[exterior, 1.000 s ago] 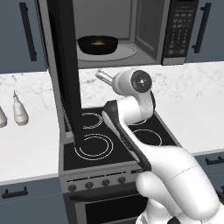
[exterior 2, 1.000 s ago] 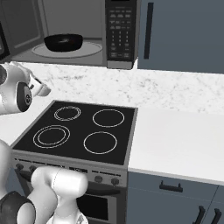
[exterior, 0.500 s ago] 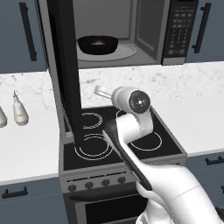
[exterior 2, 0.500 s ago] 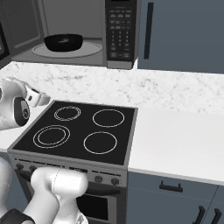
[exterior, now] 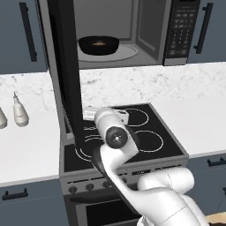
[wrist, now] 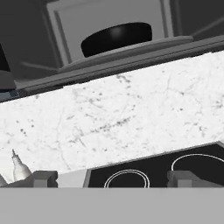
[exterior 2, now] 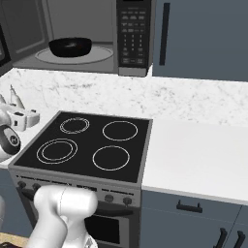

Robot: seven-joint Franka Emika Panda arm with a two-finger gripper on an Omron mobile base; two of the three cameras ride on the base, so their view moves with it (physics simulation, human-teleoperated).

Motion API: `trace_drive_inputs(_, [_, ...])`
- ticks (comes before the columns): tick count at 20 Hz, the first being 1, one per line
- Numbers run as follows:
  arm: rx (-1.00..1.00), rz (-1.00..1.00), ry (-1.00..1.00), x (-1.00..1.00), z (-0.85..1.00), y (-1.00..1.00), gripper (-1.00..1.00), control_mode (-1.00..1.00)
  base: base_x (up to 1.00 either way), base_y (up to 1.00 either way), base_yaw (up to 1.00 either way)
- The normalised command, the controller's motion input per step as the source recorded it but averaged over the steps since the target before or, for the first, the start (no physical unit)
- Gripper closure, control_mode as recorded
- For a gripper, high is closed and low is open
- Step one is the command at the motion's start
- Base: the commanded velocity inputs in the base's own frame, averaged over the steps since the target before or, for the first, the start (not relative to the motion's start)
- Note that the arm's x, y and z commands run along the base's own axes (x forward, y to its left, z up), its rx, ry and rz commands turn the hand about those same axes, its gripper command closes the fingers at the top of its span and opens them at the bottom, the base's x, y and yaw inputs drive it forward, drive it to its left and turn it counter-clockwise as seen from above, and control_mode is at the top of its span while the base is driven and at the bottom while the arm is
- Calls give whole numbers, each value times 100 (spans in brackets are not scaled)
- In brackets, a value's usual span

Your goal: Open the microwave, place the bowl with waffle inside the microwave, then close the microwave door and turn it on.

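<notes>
Sitting on the turntable inside the microwave (exterior: 132,31), the bowl (exterior: 99,45) holds the waffle (exterior: 99,43); microwave door (exterior: 66,75) swung open. Claw (wrist: 111,179) spread wide, empty, above stove (exterior 2: 87,145), bowl at 12 o'clock.

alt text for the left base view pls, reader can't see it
The microwave stands open, its door swung out left, with the black bowl holding the waffle on the turntable. Below, the white arm's open tool hovers low over the black stove; a white bottle stands on the counter at left.
</notes>
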Motion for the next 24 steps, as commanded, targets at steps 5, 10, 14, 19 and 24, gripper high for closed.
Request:
trace_drive_inputs(5, [-10, -4, -17, -50, 6, 76, -100, -100, 0, 0, 0])
trace_drive_inputs(10, [-8, -5, -2, -34, 15, 74, -100, -100, 0, 0, 0])
trace_drive_inputs(14, [-12, -3, 0, -11, 0, 73, -100, -100, 0, 0, 0])
trace_drive_inputs(19, [-15, -6, -1, -10, 0, 86, -100, -100, 0, 0, 0])
trace_drive_inputs(24, [-16, -7, -2, -28, -1, 90, -100, -100, 0, 0, 0])
